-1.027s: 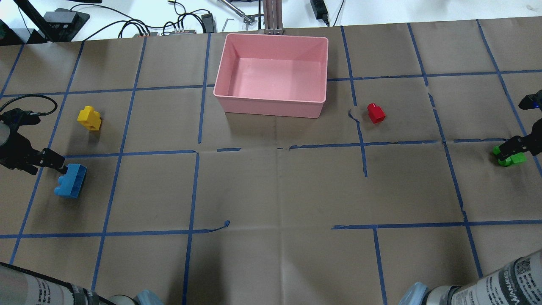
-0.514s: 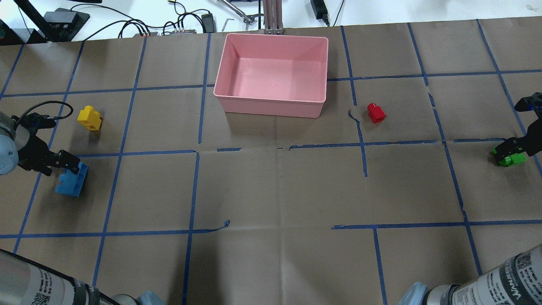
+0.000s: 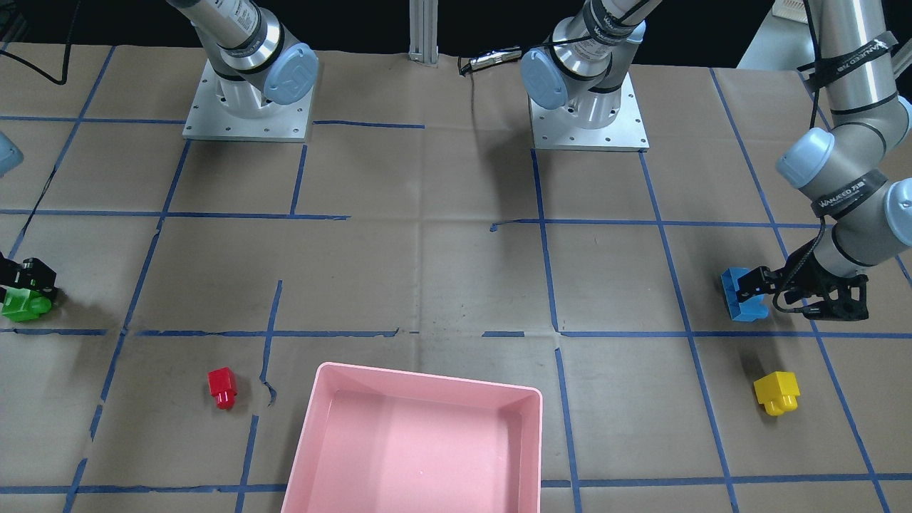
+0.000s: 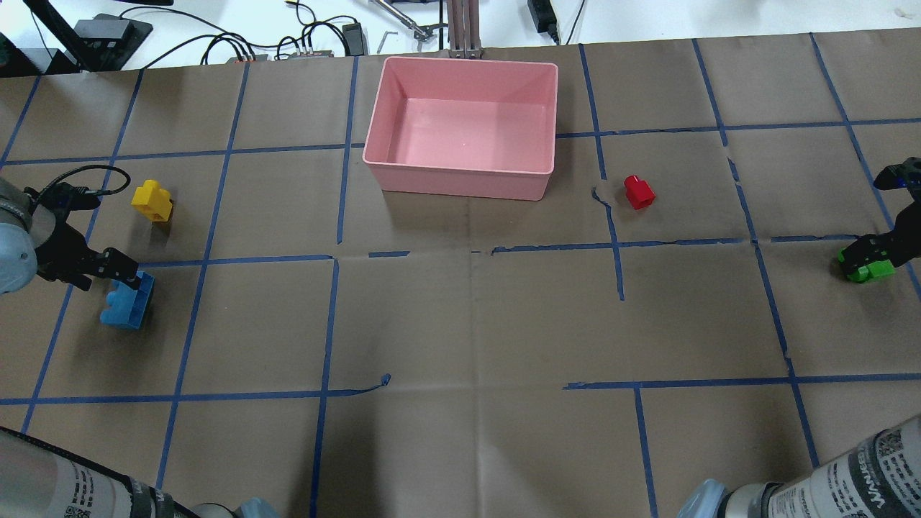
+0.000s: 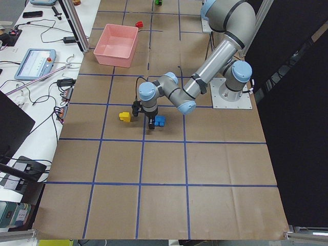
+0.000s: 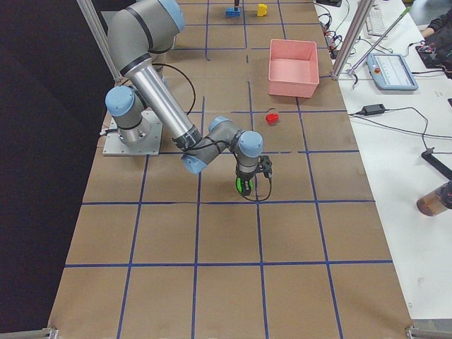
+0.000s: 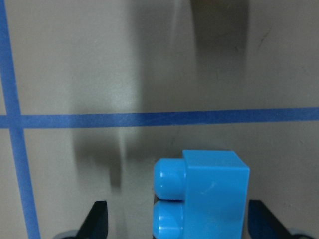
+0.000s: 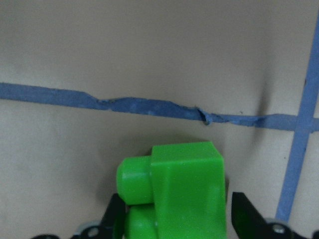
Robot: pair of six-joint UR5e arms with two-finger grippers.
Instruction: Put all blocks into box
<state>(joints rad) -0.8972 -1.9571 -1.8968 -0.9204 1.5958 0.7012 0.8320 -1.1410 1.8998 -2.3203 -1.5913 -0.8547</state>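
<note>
The blue block [image 4: 128,303] lies on its side at the table's left, between the fingers of my left gripper [image 4: 122,277]. In the left wrist view a gap shows on the studded side of the blue block [image 7: 202,194], so that gripper is open around it. At the far right, my right gripper [image 4: 867,255] is closing on the green block [image 4: 868,270], with its fingers not yet tight against the green block's [image 8: 172,191] sides. The yellow block [image 4: 152,201] and the red block [image 4: 638,192] lie free on the paper. The pink box [image 4: 460,183] stands empty at the far middle.
Brown paper with blue tape lines covers the table [image 4: 468,324]. Cables and gear [image 4: 237,43] lie beyond the far edge behind the box. The two arm bases [image 3: 246,107] stand on the robot's side.
My left gripper has moved right and slightly farther from the robot, over the blue block, which shifted a little to the right with it. The right gripper and green block have hardly moved.
</note>
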